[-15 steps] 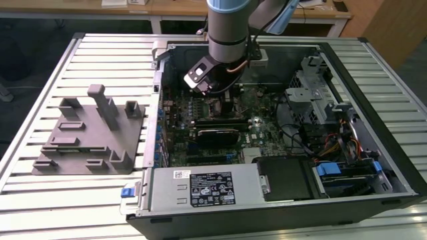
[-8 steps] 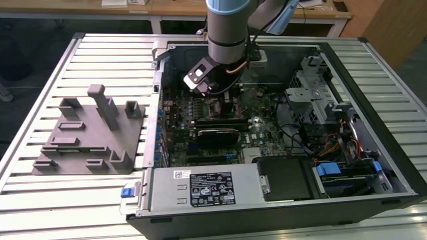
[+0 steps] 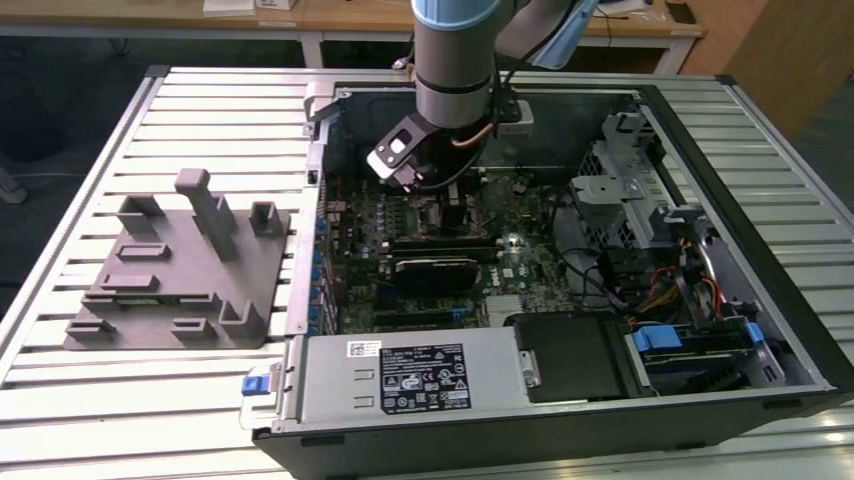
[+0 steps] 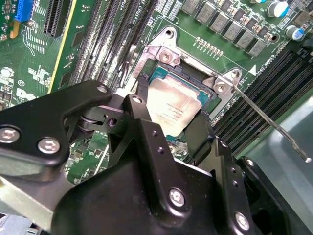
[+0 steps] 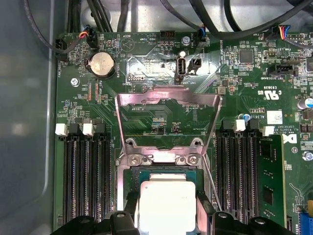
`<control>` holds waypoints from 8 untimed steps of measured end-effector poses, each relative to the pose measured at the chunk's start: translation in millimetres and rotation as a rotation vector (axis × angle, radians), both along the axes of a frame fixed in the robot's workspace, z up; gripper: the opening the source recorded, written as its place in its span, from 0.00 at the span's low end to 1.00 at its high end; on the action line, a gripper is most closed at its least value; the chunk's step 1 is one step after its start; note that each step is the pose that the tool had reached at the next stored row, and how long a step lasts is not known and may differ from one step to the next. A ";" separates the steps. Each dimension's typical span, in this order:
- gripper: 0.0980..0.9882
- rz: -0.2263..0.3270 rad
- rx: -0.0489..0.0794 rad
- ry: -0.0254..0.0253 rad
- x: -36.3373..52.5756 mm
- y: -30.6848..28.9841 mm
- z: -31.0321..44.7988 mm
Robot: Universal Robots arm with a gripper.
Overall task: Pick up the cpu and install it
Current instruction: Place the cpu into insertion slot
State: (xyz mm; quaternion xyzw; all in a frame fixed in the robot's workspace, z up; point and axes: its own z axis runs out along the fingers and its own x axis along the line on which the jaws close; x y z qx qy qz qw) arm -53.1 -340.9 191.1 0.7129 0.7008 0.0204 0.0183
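In the exterior view, the gripper [image 3: 447, 198] hangs low inside the one open case [image 3: 561, 430], with one grey fixture [image 3: 174, 290] well off to its side. In the second wrist view, its two fingers [image 4: 141, 98] are clenched on opposite edges of the single cpu [image 4: 170, 108]. The cpu is at the one socket [image 4: 146, 54] directly beneath, though I cannot tell whether it is fully seated. One lever [image 4: 266, 118] lies just beside. In the first wrist view, the cpu [image 5: 167, 205] lies between the fingers, and one plate [image 5: 168, 96] stands open beyond them. Seating it well likely means keeping it level and square, with no sideways drag.
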 end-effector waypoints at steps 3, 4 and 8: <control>0.50 0.000 0.000 -0.0002 0.0 0.0 -0.1; 0.50 0.000 0.000 -0.0004 0.0 0.0 -0.2; 0.58 0.000 0.001 -0.0004 0.1 0.1 -0.3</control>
